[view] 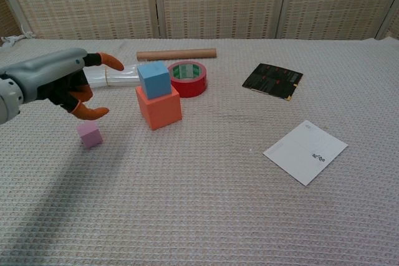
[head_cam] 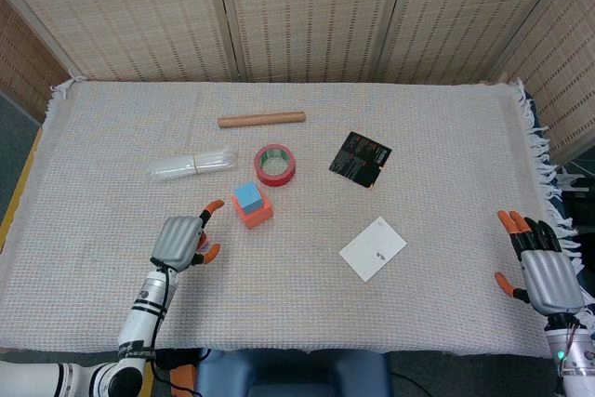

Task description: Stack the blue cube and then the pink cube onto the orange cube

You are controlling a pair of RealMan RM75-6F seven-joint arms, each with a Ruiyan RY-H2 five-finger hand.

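Observation:
The blue cube (head_cam: pixel 247 195) (view: pixel 153 79) sits on top of the orange cube (head_cam: pixel 255 211) (view: pixel 159 108) near the table's middle left. The small pink cube (view: pixel 90 134) lies on the cloth to the left of the stack; in the head view my left hand covers it. My left hand (head_cam: pixel 179 239) (view: pixel 57 83) hovers open above the pink cube, fingers spread, holding nothing. My right hand (head_cam: pixel 539 265) hovers open at the far right edge of the table, away from the cubes.
A red tape roll (head_cam: pixel 275 165) lies just behind the stack, with a cardboard tube (head_cam: pixel 261 120) further back. A clear plastic bundle (head_cam: pixel 191 164) is at the left, a black packet (head_cam: pixel 361 158) and a white card (head_cam: pixel 373 248) at the right.

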